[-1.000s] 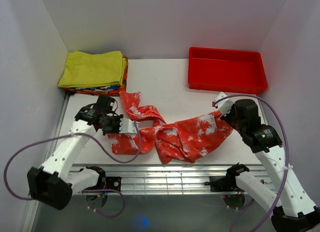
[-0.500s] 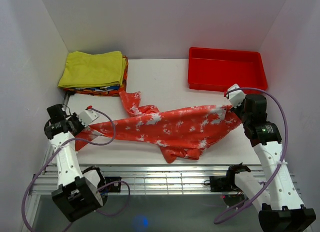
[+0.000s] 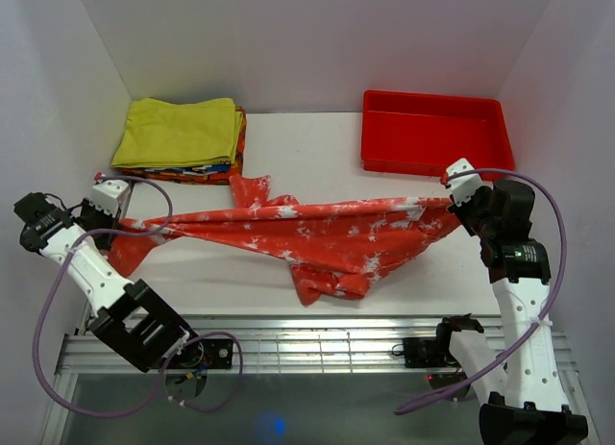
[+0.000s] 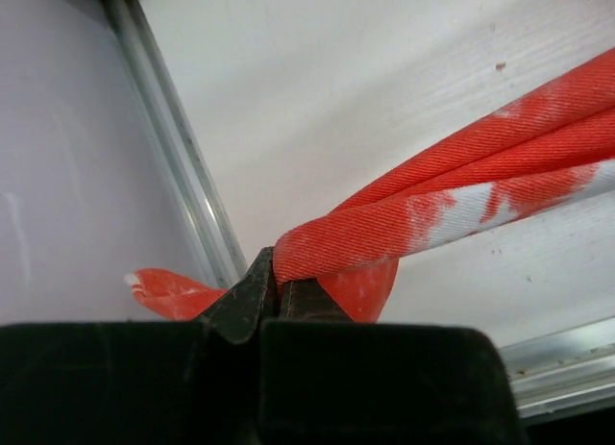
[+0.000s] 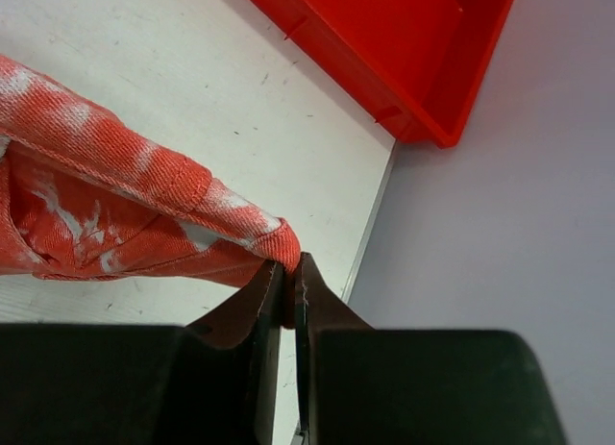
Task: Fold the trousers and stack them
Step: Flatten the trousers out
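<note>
Item: trousers [image 3: 317, 235], 1 pair, stretched between my 2 claws, loose middle drooping toward me. Left claw [image 4: 274, 289]: pinched tight on 1 end. Right claw [image 5: 288, 272]: pinched tight on the opposite end, red tray [image 5: 384, 51] just beyond. Handling: pull evenly, lower both ends level, flatten before folding.

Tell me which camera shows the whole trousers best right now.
Top external: the trousers are stretched between the left arm's fingers and the right arm's fingers, full length visible. Left wrist shows only a bunched end pinched in its fingers; right wrist only a pinched corner.
</note>
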Robot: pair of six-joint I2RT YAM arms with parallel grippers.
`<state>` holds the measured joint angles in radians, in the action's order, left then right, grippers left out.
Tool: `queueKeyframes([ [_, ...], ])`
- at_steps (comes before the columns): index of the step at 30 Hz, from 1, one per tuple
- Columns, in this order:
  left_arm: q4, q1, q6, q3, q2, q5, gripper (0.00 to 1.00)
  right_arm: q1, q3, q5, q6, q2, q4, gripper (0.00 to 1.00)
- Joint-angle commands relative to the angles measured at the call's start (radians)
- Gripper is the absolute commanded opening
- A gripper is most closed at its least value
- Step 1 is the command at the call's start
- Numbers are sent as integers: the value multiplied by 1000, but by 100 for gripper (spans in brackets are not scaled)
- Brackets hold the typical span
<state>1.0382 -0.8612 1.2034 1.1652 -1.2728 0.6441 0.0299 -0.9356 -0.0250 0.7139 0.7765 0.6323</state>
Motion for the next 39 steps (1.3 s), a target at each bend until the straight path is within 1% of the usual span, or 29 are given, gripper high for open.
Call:
queueKeyframes([
  [1,-104,-42,4,51,139,109,0,54,-86,184,29,-49,-120,8],
  [4,-185,-42,-71,36,243,179,0,56,-106,188,24,-78,-121,8],
  [5,-210,-42,-129,34,266,233,0,56,-114,186,21,-85,-123,8],
  [6,-269,-42,-165,30,286,262,0,56,-121,192,18,-85,-125,8],
  [7,-295,-42,-195,30,320,300,0,56,-133,207,18,-79,-131,8],
  [8,-319,-39,-255,31,331,386,0,56,-138,227,16,-69,-141,8],
  [9,-348,-38,-272,37,335,434,0,56,-137,275,18,-59,-166,8],
  [11,-404,-22,-338,40,346,512,0,57,-126,298,25,-28,-186,8],
  [12,-490,25,-437,37,348,534,0,59,-120,300,30,-17,-201,8],
  [14,-587,118,-533,22,345,478,0,59,-77,318,54,-5,-223,8],
  [15,-656,260,-577,18,340,345,0,62,-60,344,64,3,-232,8],
  [17,-694,414,-597,37,290,200,0,71,-8,352,78,24,-258,8],
  [18,-685,536,-602,62,258,151,0,82,6,347,87,29,-267,8],
  [19,-672,591,-625,91,221,68,0,84,18,346,87,41,-282,8],
  [20,-664,678,-646,121,137,31,0,85,26,346,87,50,-287,8],
  [21,-643,715,-663,187,92,2,0,87,34,344,87,70,-292,8],
  [22,-635,756,-689,217,51,-56,0,90,34,341,88,82,-293,8],
  [23,-633,828,-699,241,14,-87,0,93,34,335,87,93,-304,8],
  [24,-636,858,-702,273,-49,-113,0,103,43,318,88,102,-316,8],
  [25,-647,905,-702,281,-77,-141,0,105,44,312,100,124,-321,8],
  [26,-667,963,-702,286,-124,-211,0,107,50,312,104,136,-351,8],
  [29,-717,1030,-705,280,-193,-326,0,117,73,321,122,193,-394,8],
  [31,-748,1044,-715,283,-261,-377,0,128,70,319,125,243,-433,8],
  [33,-759,1053,-743,303,-308,-412,0,145,63,323,122,300,-465,8],
  [34,-754,1056,-752,332,-356,-419,0,149,55,320,121,317,-473,8],
  [37,-710,1068,-769,372,-428,-408,0,159,29,312,110,382,-497,8],
  [38,-693,1073,-768,398,-444,-406,8,160,12,309,108,397,-497,8],
  [39,-625,1074,-760,422,-459,-397,18,160,3,304,98,427,-497,8],
])
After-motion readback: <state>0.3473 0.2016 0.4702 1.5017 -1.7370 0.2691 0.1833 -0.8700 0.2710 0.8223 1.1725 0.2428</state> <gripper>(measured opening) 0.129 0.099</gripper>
